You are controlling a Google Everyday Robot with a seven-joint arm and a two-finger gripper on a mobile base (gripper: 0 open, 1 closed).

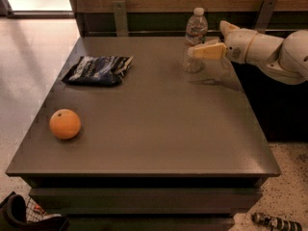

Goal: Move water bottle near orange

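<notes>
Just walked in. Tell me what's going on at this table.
A robot arm reaches in from the right, its tool open against the water bottle at the far right of the table. The bottle stands upright, not yet lifted. The orange sits near the front left corner, well away from it. A dark snack bag lies far left.

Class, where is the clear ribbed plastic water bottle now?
The water bottle stands upright at the grey table's far right, the cream gripper at its right side.
</notes>
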